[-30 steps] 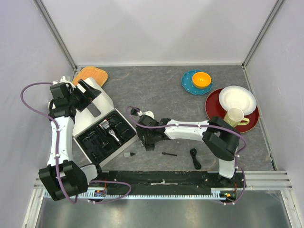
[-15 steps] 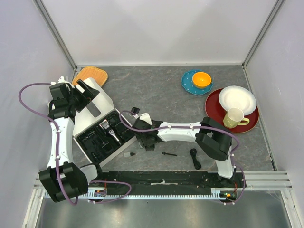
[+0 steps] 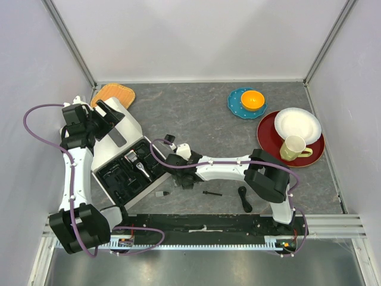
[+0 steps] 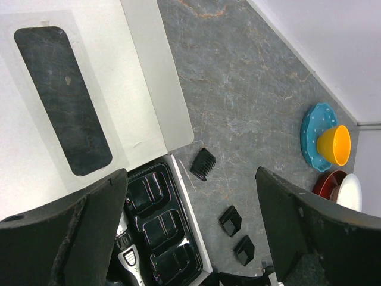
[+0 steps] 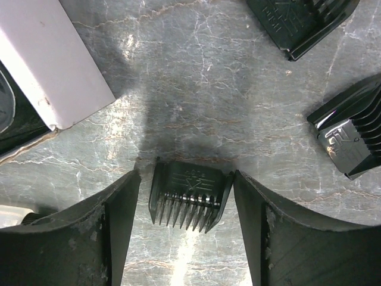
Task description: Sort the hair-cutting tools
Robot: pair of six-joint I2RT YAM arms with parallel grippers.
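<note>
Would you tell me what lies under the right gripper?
A comb guard lies on the table between the fingers of the open right gripper. In the top view the gripper hides most of it.

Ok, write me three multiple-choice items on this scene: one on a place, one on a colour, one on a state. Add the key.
1. Where is the comb guard nearest the right tool?
A. on the table, outside its fingers
B. on the table, between its fingers
C. lifted off the table in its grip

2. What colour is the bowl on the teal plate?
A. green
B. white
C. orange

3. How does the left tool stand?
A. open, holding nothing
B. shut, holding nothing
C. shut on a comb guard

Key:
1 B, since the right wrist view shows it flat on the table with a finger on each side.
2 C, since the bowl shows orange in the top view.
3 A, since the left wrist view shows its fingers wide apart with nothing between them.
</note>
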